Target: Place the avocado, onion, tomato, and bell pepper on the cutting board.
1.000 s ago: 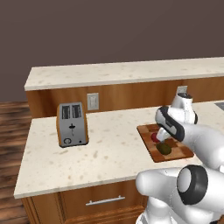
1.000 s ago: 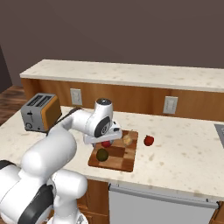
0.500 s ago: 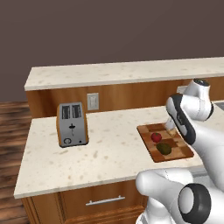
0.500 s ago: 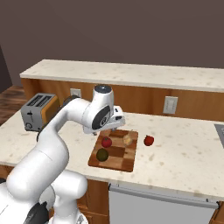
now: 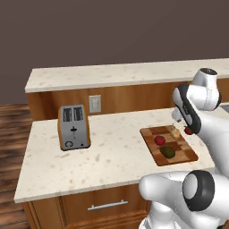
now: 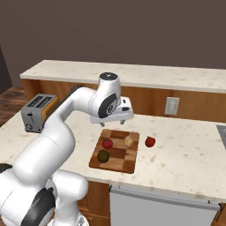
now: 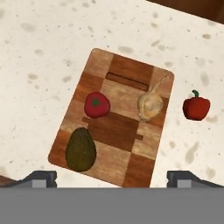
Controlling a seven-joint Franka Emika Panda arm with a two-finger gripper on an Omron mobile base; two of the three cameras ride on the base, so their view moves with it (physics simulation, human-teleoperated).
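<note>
Speckled counter point(image 5: 107, 156) — dark wall point(image 5: 112, 31)

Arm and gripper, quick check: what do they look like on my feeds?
The arm is glossy white with rounded links and dark grey joint rings. The gripper has a white boxy hand; its small fingertips are dark grey and blocky. No cables show.
</note>
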